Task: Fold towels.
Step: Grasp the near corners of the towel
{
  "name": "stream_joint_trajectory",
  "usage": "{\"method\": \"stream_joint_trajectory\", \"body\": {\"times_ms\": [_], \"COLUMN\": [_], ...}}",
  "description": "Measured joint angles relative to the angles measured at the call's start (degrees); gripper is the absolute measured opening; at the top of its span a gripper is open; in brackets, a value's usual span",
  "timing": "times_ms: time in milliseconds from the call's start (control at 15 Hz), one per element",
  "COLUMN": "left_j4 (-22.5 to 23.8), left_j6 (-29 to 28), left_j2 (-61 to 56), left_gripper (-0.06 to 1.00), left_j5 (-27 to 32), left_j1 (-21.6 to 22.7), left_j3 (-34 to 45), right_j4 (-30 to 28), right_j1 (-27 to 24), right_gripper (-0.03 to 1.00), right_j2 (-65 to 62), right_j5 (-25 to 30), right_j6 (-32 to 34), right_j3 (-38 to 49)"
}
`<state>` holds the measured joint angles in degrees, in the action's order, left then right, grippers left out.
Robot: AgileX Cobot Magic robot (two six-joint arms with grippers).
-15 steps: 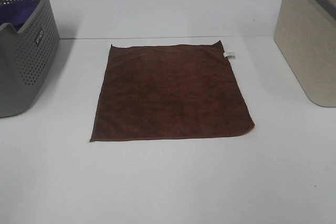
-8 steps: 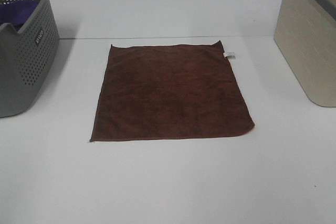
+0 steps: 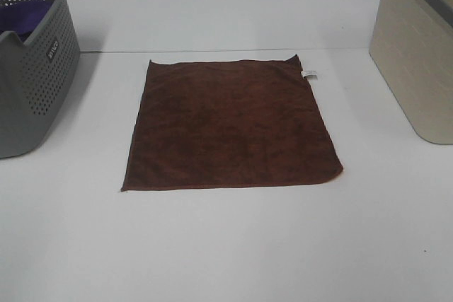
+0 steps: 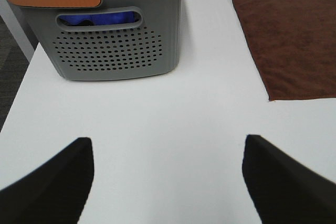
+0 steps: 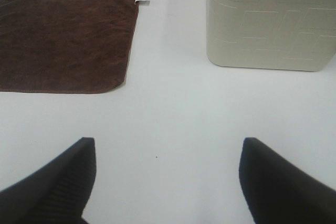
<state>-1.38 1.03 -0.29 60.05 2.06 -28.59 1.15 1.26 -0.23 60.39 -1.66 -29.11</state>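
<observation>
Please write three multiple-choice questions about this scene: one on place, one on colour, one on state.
1. Where on the dark reddish-brown square terry towel is the small white tag? A. far right corner B. near left corner C. centre
2. What colour is the cloth inside the grey perforated plastic basket? A. yellow B. purple C. white
3. How does the towel lie? A. folded in half B. rolled up C. spread flat
1 A, tag sticks out there; 2 B, purple shows over the rim; 3 C, all four corners show.
</observation>
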Motion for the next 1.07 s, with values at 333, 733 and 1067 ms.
{"method": "stream_joint_trajectory", "body": {"times_ms": [333,733,1067], "left_j4": [0.0,0.0,0.0], "left_j6": [0.0,0.0,0.0], "left_j2": [0.0,0.0,0.0], "left_gripper": [0.73,0.73,0.73], "left_j5": [0.0,0.0,0.0], "left_j1": [0.0,0.0,0.0], "left_j3": [0.0,0.0,0.0], "right_j4": [0.0,0.0,0.0], "right_j1": [0.0,0.0,0.0], "right_gripper": [0.74,0.74,0.74], "right_j2": [0.0,0.0,0.0], "right_j5": [0.0,0.0,0.0], "right_j6": [0.0,0.0,0.0], "right_j3": [0.0,0.0,0.0]}}
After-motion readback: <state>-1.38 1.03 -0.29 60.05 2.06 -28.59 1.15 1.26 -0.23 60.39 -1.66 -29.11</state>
